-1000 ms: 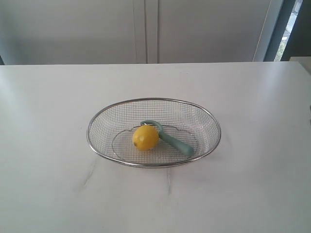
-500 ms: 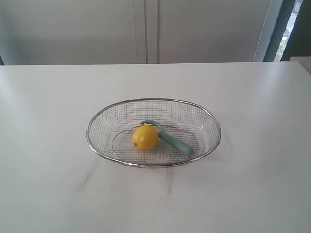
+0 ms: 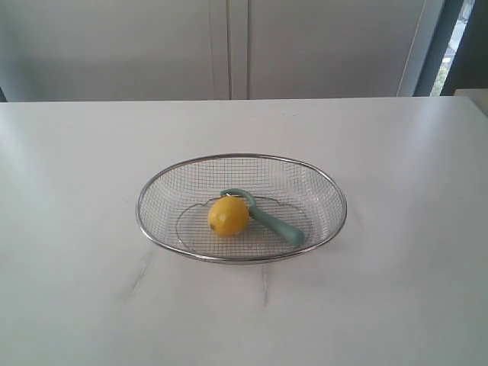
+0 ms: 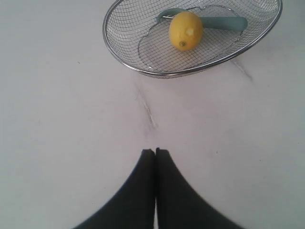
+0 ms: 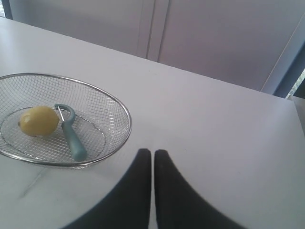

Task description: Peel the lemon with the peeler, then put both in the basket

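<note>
The yellow lemon lies inside the silver wire basket at mid-table. Beside it in the basket rests the pale teal peeler, its loop head against the lemon. The left wrist view also shows the lemon, the peeler and the basket, well ahead of my left gripper, which is shut and empty above bare table. My right gripper is shut too, holding nothing, high above the table and well away from the basket where the lemon and peeler lie. Neither arm appears in the exterior view.
The white table stretches around the basket, with faint grey veins near the front. Pale cabinet doors stand behind the table's far edge, and a dark window strip is at the back right.
</note>
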Controlling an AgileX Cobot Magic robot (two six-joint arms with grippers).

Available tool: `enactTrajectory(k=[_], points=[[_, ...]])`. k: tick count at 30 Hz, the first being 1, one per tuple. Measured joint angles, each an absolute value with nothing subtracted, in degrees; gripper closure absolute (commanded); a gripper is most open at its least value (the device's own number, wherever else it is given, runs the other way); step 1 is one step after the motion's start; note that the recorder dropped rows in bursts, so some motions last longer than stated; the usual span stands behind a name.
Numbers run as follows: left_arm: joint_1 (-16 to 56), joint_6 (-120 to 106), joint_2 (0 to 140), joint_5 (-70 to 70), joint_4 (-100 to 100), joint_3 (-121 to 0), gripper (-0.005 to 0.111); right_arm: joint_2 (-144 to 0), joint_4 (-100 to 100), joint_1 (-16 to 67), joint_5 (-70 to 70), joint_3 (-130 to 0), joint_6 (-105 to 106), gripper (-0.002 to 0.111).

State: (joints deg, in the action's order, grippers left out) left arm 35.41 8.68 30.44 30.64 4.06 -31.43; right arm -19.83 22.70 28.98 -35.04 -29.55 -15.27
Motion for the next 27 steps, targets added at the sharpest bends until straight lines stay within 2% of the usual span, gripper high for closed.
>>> enactTrajectory(k=[15,18,21,23,27], points=[[34.67,8.68,28.61,30.64,3.96,-31.43,0.107,-19.83,22.70,28.98,-35.04,-29.55,-15.38,0.105],[29.48,8.68,24.44,30.20,3.24,-30.66,0.107,-19.83,22.70,28.98,-35.04,-29.55,-15.38,0.105],[18.56,8.93,17.92,23.95,-2.41,-26.98,0.107,-19.83,22.70,28.98,-35.04,-29.55,-15.38,0.105],[13.98,9.73,14.90,20.74,-5.55,-24.62,0.107,-19.83,22.70,28.98,-35.04,-29.55,-15.38,0.105],[9.44,10.27,8.30,14.11,-11.27,-18.21,0.107,-19.83,22.70,28.98,-35.04,-29.55,-15.38,0.105]])
